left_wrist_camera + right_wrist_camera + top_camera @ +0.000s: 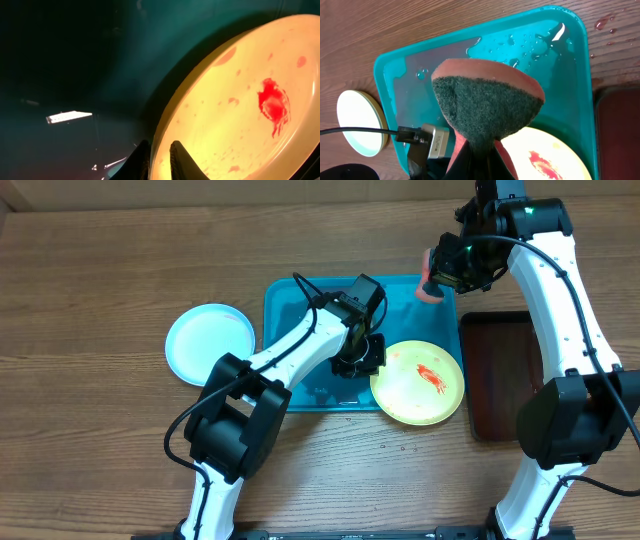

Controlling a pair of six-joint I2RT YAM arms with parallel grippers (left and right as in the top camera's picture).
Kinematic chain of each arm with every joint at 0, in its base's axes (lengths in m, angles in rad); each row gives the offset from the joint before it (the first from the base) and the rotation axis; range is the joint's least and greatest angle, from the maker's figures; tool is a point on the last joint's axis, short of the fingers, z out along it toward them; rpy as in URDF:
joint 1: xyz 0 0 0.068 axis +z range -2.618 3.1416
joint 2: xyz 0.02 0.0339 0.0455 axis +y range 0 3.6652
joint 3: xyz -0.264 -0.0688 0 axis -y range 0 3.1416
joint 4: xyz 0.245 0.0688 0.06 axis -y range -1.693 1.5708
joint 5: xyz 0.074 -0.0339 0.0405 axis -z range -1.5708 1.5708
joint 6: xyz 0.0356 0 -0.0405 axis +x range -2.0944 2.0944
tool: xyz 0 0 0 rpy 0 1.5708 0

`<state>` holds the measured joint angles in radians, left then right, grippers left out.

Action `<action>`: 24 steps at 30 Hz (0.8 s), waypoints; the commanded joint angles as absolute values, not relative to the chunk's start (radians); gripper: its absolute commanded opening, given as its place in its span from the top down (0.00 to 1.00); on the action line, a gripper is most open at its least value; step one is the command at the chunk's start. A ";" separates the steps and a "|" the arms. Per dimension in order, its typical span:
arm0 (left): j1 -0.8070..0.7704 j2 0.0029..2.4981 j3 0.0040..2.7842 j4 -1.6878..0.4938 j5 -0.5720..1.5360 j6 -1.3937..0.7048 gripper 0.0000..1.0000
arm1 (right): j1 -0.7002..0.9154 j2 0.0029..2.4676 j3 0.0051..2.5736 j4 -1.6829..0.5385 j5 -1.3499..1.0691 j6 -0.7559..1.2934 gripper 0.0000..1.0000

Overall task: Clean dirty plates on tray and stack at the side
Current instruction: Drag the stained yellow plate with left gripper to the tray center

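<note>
Left tool (160, 146) narrow, astride rim of yellow plate (240, 115) at nine o'clock; right tool (480, 156) clamps sponge (487, 100). I judge plate light, stiff, slick.

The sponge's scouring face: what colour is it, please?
The scouring face is dark green; right wrist view shows it best.

Overhead looks down; both wrist views (left very close) share the tray (410, 315).

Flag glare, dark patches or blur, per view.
Overhead: even light, sharp, soft shadows. Left wrist: mostly dark, lamp glare on the tray, yellow plate glowing bright, left fingers soft up close. Right wrist: sponge sharp, highlights on water drops at the tray's far end.
</note>
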<state>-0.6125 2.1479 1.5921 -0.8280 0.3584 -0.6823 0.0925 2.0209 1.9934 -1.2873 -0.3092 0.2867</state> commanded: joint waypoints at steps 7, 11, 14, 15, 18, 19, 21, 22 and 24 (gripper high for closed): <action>-0.649 2.171 1.586 -0.822 0.276 -0.764 0.82 | 0.096 2.016 1.998 -1.285 -0.304 0.279 0.96; -0.651 2.171 1.586 -0.822 0.262 -0.775 0.86 | 0.096 2.016 1.998 -1.285 -0.304 0.279 0.96; -0.650 2.171 1.586 -0.822 0.259 -0.776 0.95 | 0.096 2.016 1.998 -1.285 -0.304 0.279 0.96; -0.650 2.171 1.586 -0.821 0.258 -0.777 0.96 | 0.096 2.016 1.998 -1.285 -0.304 0.279 0.96; -0.640 2.171 1.587 -0.810 0.256 -0.783 0.96 | 0.096 2.016 1.998 -1.286 -0.304 0.279 0.96; -0.632 2.171 1.588 -0.806 0.257 -0.783 0.96 | 0.096 2.016 1.998 -1.287 -0.304 0.278 0.96; -0.610 2.171 1.600 -0.807 0.255 -0.781 0.96 | 0.096 2.016 1.998 -1.289 -0.304 0.267 0.96; -0.596 2.171 1.609 -0.807 0.255 -0.770 0.96 | 0.096 2.016 1.998 -1.291 -0.304 0.260 0.96; -0.564 2.170 1.636 -0.808 0.255 -0.711 0.96 | 0.096 2.016 1.998 -1.293 -0.304 0.260 0.96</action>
<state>-0.6212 2.1479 1.5925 -0.8101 0.2733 -0.7597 0.0925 2.0209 1.9934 -1.2942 -0.3069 0.2798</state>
